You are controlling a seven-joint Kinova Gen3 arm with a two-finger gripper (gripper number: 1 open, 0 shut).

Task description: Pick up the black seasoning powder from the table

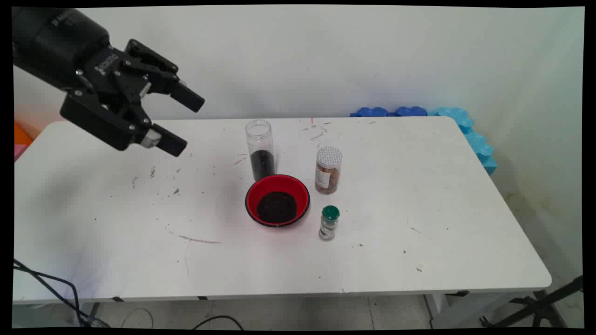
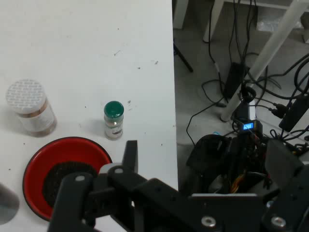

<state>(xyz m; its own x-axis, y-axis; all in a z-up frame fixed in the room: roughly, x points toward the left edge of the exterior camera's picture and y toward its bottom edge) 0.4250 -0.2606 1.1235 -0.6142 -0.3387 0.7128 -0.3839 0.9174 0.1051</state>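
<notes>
My gripper (image 1: 184, 122) hangs open and empty in the air over the table's far left, well away from the things at the middle. A red bowl (image 1: 279, 181) there holds dark grains. Just behind it stands a tall clear jar (image 1: 260, 150) without a lid, dark grains in its bottom. To the bowl's right are a jar with a white lid (image 1: 328, 170) and brown contents, and a small bottle with a green cap (image 1: 329, 223). The hand view shows the bowl (image 2: 36, 162), the white-lidded jar (image 2: 30, 107) and the green-capped bottle (image 2: 114, 120) beyond one of my fingers (image 2: 130, 153).
Blue foam pieces (image 1: 409, 111) line the white table's (image 1: 419, 195) back right corner. Small dark specks lie scattered across the tabletop. Black cables (image 1: 56, 288) hang at the front left. In the hand view, cables and stand legs (image 2: 251, 87) cover the floor past the table's edge.
</notes>
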